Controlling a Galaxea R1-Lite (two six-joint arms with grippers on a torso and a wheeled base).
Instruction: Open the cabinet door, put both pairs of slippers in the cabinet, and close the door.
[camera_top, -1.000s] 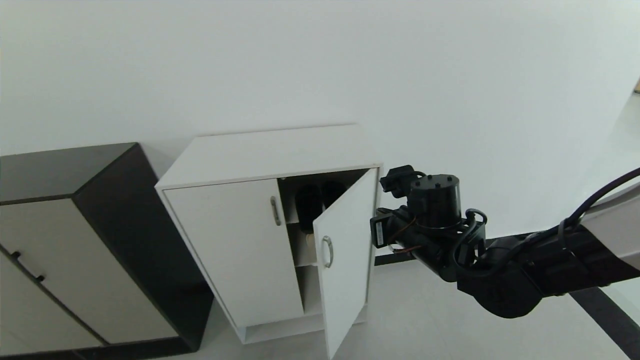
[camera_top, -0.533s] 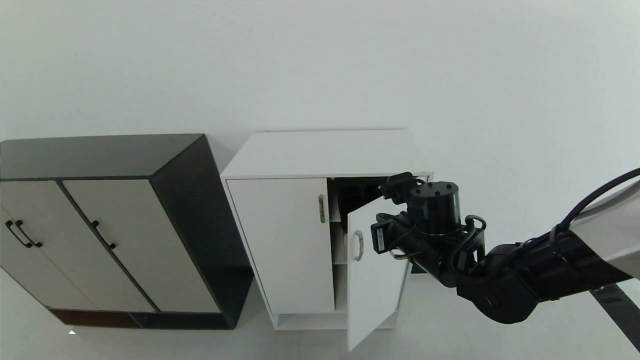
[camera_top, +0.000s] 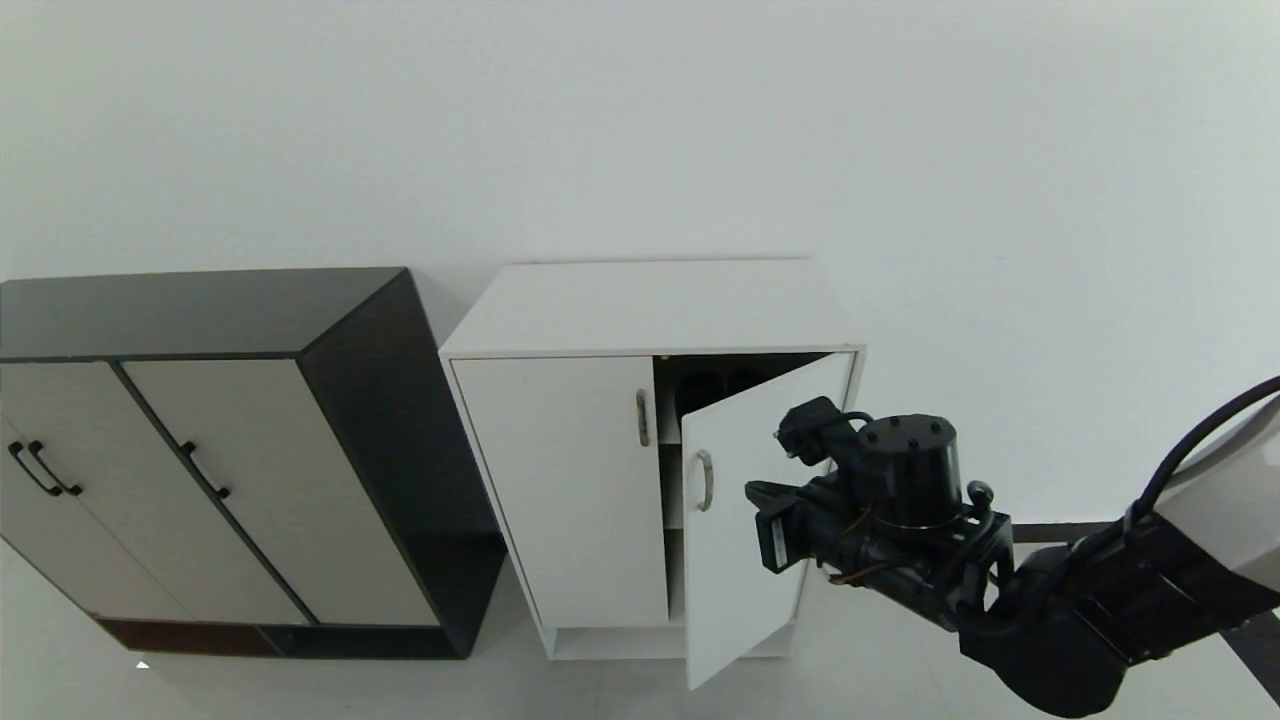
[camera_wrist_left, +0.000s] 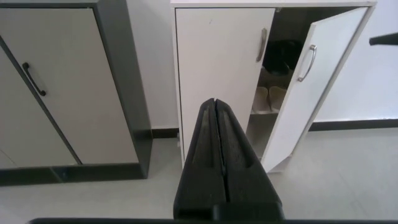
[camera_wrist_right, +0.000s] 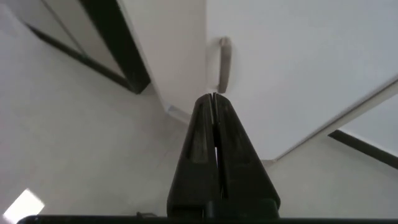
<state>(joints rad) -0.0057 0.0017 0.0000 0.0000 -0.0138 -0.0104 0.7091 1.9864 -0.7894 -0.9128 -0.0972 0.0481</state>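
The white cabinet (camera_top: 640, 305) stands against the wall with its left door shut and its right door (camera_top: 730, 590) hanging partly open. Through the gap I see dark slippers (camera_top: 712, 385) on the top shelf. The left wrist view shows the same dark slippers (camera_wrist_left: 283, 55) with a light pair (camera_wrist_left: 268, 98) one shelf below. My right gripper (camera_wrist_right: 214, 96) is shut and empty, its tips at the door's outer face just by the metal handle (camera_wrist_right: 224, 65). My left gripper (camera_wrist_left: 214, 102) is shut and empty, held well back from the cabinet above the floor.
A dark cabinet (camera_top: 200, 310) with three pale doors stands close to the left of the white one. The right forearm (camera_top: 1080, 610) stretches across the floor in front of the open door. A black baseboard strip (camera_top: 1060, 530) runs along the wall.
The head camera swung early on. Since then the right door has swung further toward shut, and my right arm has dropped lower, in front of the door's outer face.
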